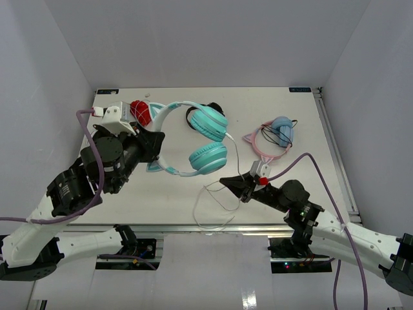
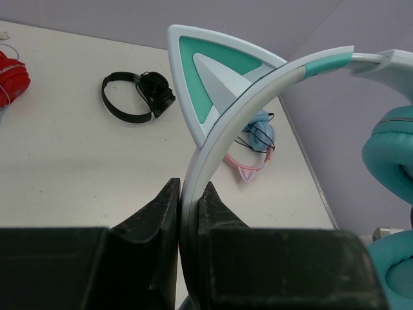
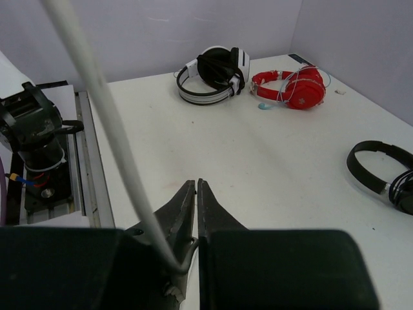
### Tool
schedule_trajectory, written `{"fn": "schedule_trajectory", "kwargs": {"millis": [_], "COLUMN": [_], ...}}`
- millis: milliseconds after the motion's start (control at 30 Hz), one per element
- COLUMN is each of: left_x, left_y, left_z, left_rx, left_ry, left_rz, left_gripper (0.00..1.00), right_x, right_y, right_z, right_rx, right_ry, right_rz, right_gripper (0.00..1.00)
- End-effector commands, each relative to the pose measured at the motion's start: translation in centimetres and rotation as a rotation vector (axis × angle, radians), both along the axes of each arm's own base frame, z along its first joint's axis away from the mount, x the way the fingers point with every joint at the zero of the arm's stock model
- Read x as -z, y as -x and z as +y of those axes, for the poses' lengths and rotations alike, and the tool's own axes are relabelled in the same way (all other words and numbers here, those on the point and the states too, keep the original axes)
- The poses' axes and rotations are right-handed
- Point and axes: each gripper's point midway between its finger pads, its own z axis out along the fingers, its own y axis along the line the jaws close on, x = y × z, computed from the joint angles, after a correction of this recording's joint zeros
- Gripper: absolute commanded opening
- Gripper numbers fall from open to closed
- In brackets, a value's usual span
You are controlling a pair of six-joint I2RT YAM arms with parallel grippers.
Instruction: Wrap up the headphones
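Observation:
The teal headphones (image 1: 208, 157) are held up over the middle of the table, cups to the right, the white-and-teal headband (image 1: 166, 116) arching left. My left gripper (image 1: 155, 146) is shut on that headband; in the left wrist view the band (image 2: 213, 139) runs up from between the jaws of the left gripper (image 2: 191, 187), with a cat ear (image 2: 206, 71) just above. The thin white cable (image 1: 213, 205) loops down toward the front edge. My right gripper (image 1: 227, 182) is shut, the cable (image 3: 97, 97) crossing its left finger and pinched near the base of the jaws of the right gripper (image 3: 196, 184).
Pink-banded light-blue headphones (image 1: 274, 135) lie at the right, red headphones (image 1: 140, 111) at the back left, black headphones (image 2: 135, 97) behind the teal cups. White-and-black headphones (image 3: 213, 71) sit near the red ones (image 3: 293, 87). A metal rail (image 1: 335, 148) runs along the table's right edge.

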Motion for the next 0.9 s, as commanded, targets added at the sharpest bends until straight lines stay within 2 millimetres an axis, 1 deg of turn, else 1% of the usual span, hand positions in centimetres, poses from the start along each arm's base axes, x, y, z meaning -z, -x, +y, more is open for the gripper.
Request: {"fn": "schedule_trajectory", "kwargs": {"millis": [0,67,100,133,267,367,467,600,700,733,867], "left_x": [-3.4,-3.5,-4.1,-4.2,-4.0,-2.9,-2.6,-2.0,-1.0,-0.8,0.6], "left_y": [0.7,1.1,1.7,2.1,3.3,4.5,5.2,7.0,7.9,8.3,8.2], "left_z": [0.4,0.3,0.1,-0.2,-1.8,-4.1,-5.5,-7.7,-9.0,-9.4,-9.7], "left_rx": [0.016,0.044,0.081,0.112,0.228,0.358,0.432,0.584,0.667,0.697,0.704], "left_ry": [0.157,0.176,0.206,0.219,0.231,0.217,0.228,0.231,0.214,0.213,0.18], "left_rz": [-0.057,-0.064,-0.081,-0.09,-0.101,-0.08,-0.076,-0.071,-0.051,-0.047,-0.037], "left_gripper": [0.0,0.0,0.0,0.0,0.0,0.0,0.0,0.0,0.0,0.0,0.0], "right_x": [-1.7,-1.7,-1.8,-1.8,-2.0,-2.2,-2.3,-2.2,-2.3,-2.4,-2.7], "right_y": [-0.1,-0.1,-0.2,-0.1,0.1,0.4,0.7,0.8,0.8,0.9,0.9], "right_z": [-0.3,-0.4,-0.5,-0.5,-0.4,-0.1,0.3,0.9,1.3,1.4,2.0], "right_rx": [0.014,0.02,0.024,0.02,0.006,-0.016,-0.041,-0.062,-0.075,-0.084,-0.106], "right_ry": [-0.082,-0.088,-0.092,-0.094,-0.098,-0.096,-0.092,-0.081,-0.077,-0.076,-0.066], "right_rz": [-0.028,-0.028,-0.03,-0.032,-0.038,-0.043,-0.047,-0.045,-0.045,-0.047,-0.046], "right_gripper": [0.08,0.08,0.08,0.08,0.08,0.08,0.08,0.08,0.08,0.08,0.08]}}
